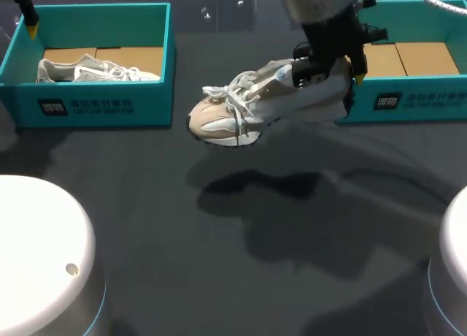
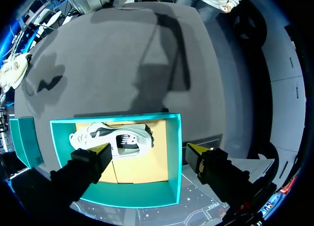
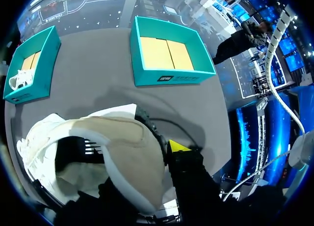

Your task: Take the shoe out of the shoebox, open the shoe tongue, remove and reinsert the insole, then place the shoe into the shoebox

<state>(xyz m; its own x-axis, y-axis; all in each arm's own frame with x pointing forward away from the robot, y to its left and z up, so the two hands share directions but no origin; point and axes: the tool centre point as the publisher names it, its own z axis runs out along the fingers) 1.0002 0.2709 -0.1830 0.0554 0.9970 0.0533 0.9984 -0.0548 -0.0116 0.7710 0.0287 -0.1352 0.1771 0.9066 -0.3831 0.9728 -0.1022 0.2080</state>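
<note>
**Head view.** The right hand (image 1: 332, 69) is pinched on the heel of the shoe (image 1: 233, 117). It holds the shoe clear of the counter (image 1: 219, 277), with the toe pointing toward the left shoebox (image 1: 95, 106). The shoe hangs between the two boxes. Its heel end is just beside the near corner of the right shoebox (image 1: 408, 102), which shows only a cardboard floor. A second shoe (image 1: 95, 71) lies on its side in the left shoebox. The left hand (image 1: 28, 18) is at the far corner of that box; its opening cannot be read here.

**Left wrist view.** The left hand (image 2: 149, 151) is spread wide and holds nothing. Its yellow fingertips (image 2: 104, 149) stand above the left shoebox (image 2: 174, 152) and touch nothing. The second shoe (image 2: 113, 137) lies in the box directly under the hand. The held shoe (image 2: 12, 71) appears well apart, beyond the counter (image 2: 122, 54).

**Right wrist view.** The right hand (image 3: 147, 157) clamps the heel collar of the shoe (image 3: 113, 132). One yellow fingertip (image 3: 177, 147) is pressed against the outside of the heel; the other is hidden by the shoe. The shoe opening faces the camera and blocks the counter below. The right shoebox (image 3: 167, 78) lies ahead of the hand, and the left shoebox (image 3: 34, 73) lies farther off to the side.
</note>
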